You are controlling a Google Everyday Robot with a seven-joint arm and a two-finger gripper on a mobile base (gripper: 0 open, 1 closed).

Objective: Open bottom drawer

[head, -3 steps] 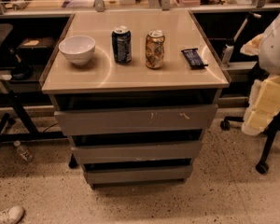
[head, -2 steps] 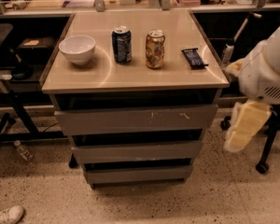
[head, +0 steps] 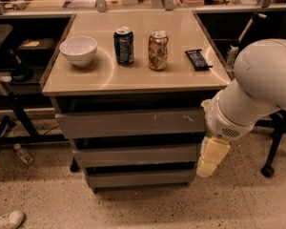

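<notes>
The bottom drawer (head: 140, 178) is the lowest, narrowest grey front of a three-drawer cabinet and looks closed. Above it sit the mid-sized front (head: 136, 155) and the widest front (head: 131, 123) with white scratch marks. My white arm comes in from the right, and my gripper (head: 210, 159) hangs pointing down just right of the cabinet, level with the middle and bottom drawers and close to their right ends.
On the cabinet top (head: 181, 75) stand a white bowl (head: 78, 50), a blue can (head: 124, 45), a gold can (head: 158, 50) and a dark snack bar (head: 198, 59). A chair base (head: 271, 151) is at right, a plastic bottle (head: 23, 154) and a shoe (head: 7, 219) on the floor at left.
My arm has swung left and down from the right edge, bringing the gripper from chair side to beside the lower drawers.
</notes>
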